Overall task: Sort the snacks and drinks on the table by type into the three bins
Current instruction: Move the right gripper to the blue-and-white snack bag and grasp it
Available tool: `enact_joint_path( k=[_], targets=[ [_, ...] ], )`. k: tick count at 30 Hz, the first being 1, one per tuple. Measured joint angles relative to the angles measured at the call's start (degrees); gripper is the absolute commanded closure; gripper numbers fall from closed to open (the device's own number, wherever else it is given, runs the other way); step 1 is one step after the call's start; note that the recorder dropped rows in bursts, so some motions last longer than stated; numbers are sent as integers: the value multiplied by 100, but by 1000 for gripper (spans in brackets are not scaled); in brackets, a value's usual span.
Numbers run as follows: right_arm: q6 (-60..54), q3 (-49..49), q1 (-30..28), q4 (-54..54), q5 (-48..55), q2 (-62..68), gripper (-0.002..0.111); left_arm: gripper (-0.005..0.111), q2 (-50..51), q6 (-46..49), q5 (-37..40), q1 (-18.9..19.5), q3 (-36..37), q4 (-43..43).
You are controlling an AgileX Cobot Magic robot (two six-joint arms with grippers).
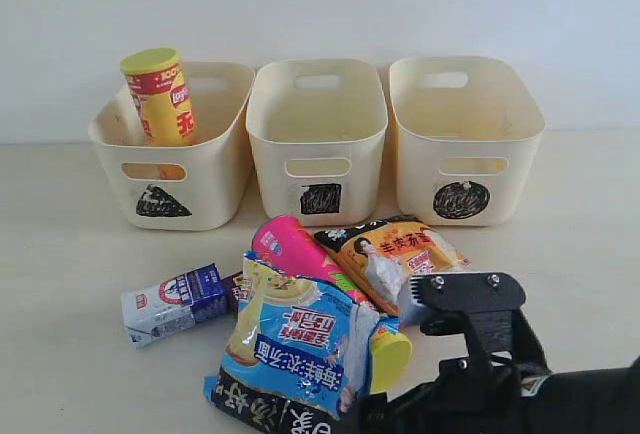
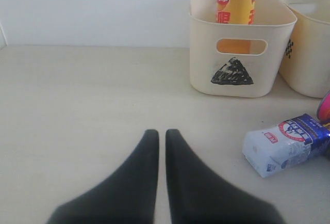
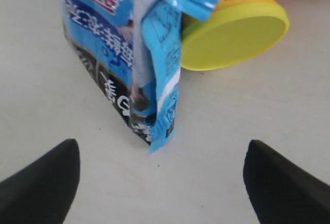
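On the pale table (image 1: 60,254) we see the left gripper (image 2: 162,132) clenched, empty. A yellow tube (image 1: 165,104) stands in the triangle bin (image 1: 215,179); the blue bag (image 1: 300,339) half hides the pink tube (image 1: 290,244), just ahead of the right gripper (image 3: 162,145), spread wide and empty.

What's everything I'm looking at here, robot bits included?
Bins: three, cream, in a row at the back: triangle bin, square bin, circle bin.
Chip tubes: two, yellow-lidded; yellow-red tube standing in the triangle bin, pink tube lying on the table, partly under a bag.
Bags: two; blue-white bag at the front, orange bag behind it.
Cartons: two; white-and-blue carton lying left of the bags, dark purple carton mostly hidden beside it.
Table: one, pale, under everything.
Left gripper: one, black, shut, over bare table.
Right gripper: one, black, open, at the blue-white bag's corner.
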Motion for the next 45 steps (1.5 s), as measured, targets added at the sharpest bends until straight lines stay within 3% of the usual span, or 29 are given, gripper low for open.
enact_joint_path(
  k=[30,31,37,40,45],
  targets=[
    [-47,-1867,3,-21,371,2408,31,103,0,0,0,0,0,0],
    [-85,-1947,12,-34,324,2489,33,103,0,0,0,0,0,0],
    [-205,-2173,12,-34,251,2625,74,103,0,0,0,0,0,0],
    [-361,-2191,12,-34,251,2625,109,103,0,0,0,0,0,0],
    [-540,-2213,12,-24,377,2625,108,103,0,0,0,0,0,0]
  ],
)
